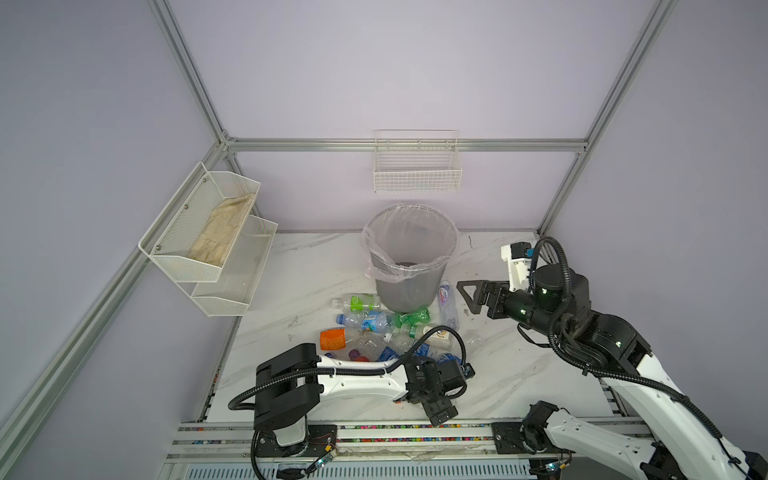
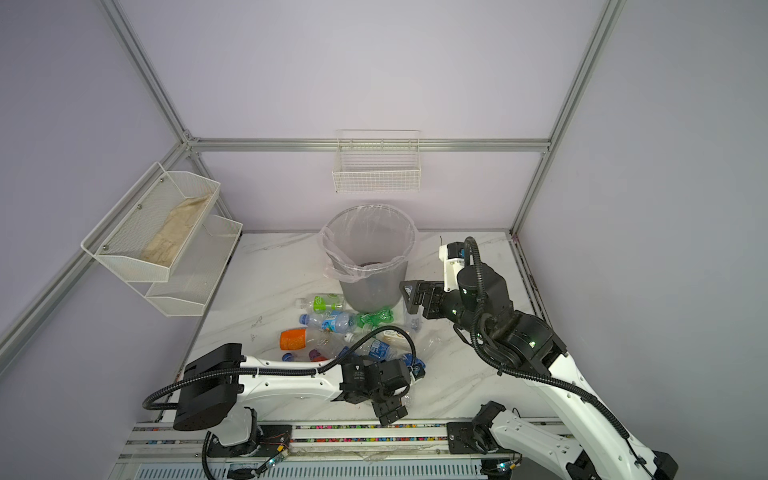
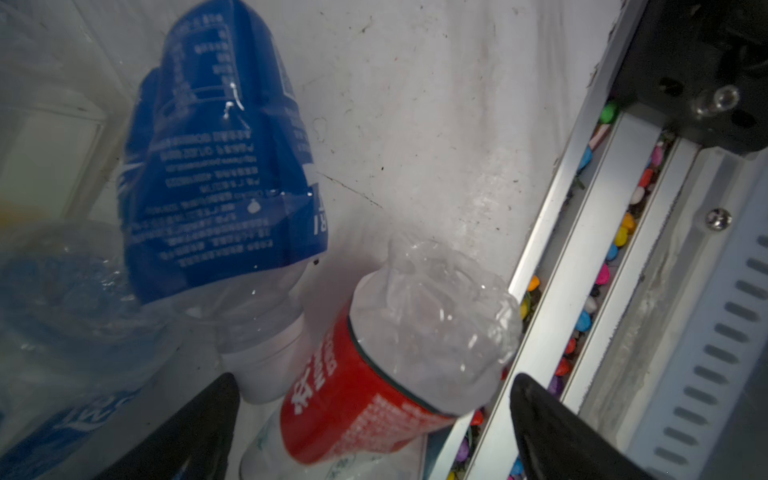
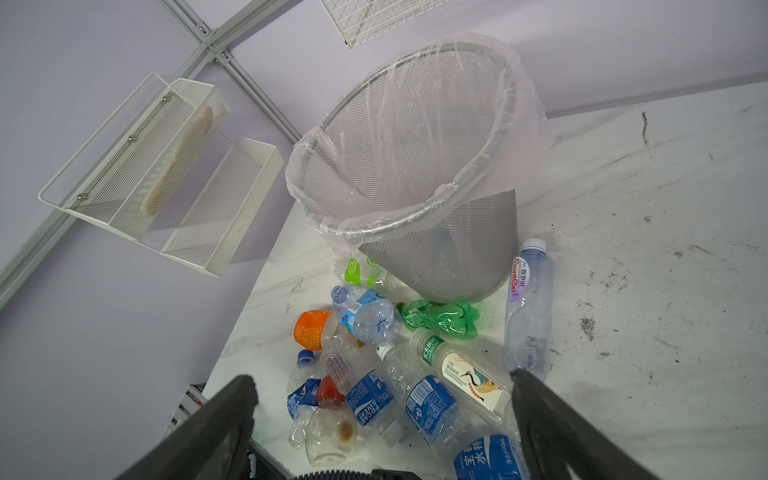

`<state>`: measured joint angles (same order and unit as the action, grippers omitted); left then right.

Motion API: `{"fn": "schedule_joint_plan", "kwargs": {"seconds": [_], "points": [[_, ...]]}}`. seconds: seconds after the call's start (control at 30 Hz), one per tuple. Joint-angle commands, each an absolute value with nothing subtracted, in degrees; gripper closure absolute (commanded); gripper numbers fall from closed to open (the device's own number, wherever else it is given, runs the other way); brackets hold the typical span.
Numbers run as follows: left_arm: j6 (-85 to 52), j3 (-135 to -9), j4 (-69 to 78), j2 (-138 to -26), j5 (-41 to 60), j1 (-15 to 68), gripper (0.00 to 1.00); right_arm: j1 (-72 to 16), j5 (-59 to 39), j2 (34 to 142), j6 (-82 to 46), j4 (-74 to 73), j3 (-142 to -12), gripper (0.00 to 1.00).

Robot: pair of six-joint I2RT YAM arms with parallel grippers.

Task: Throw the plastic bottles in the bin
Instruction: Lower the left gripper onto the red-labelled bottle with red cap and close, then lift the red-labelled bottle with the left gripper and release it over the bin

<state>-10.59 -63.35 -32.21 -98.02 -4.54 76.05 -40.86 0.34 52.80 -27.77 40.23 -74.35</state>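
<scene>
Near edge: left gripper (image 3: 374,380) sits low over the table (image 1: 519,374), jaws wide, gripping nothing. Red bottle (image 3: 353,415) lies flat between its fingers (image 3: 552,419), just beside the rail (image 3: 582,270). Can't tell if either finger touches it. Its long axis runs slantwise out from the gripper, crumpled clear end pointing away, so closing would likely pinch its width. Left arm is clearly the nearer one. Blue bottle (image 3: 216,166) lies just beside the red one. Farther in, the other bottles (image 1: 386,332) lie piled on their sides, reaching the bin's foot. Bin (image 1: 399,291) stands upright mid-table. Right gripper (image 1: 467,297) hangs raised beside the bin, wide open, empty. Surface is scuffed white marble. Wire baskets (image 1: 417,174) hang on lilac walls (image 1: 374,83) behind.
</scene>
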Motion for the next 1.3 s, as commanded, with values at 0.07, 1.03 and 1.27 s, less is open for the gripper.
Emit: {"fn": "schedule_joint_plan", "kwargs": {"seconds": [0.07,1.03,1.27], "points": [[-8.71,-69.43,-31.55,-100.27,-2.04,74.84,0.0,-40.87,0.35,51.72,-26.74,38.76,-73.25,0.02],[-9.49,-67.7,-32.79,-96.99,-4.32,74.53,0.46,-40.87,2.89,49.92,-27.86,38.89,-72.5,0.03],[-10.02,-68.07,-34.66,-90.26,-6.92,75.13,0.47,-40.87,4.42,49.48,-28.98,39.35,-72.83,0.03]]}}
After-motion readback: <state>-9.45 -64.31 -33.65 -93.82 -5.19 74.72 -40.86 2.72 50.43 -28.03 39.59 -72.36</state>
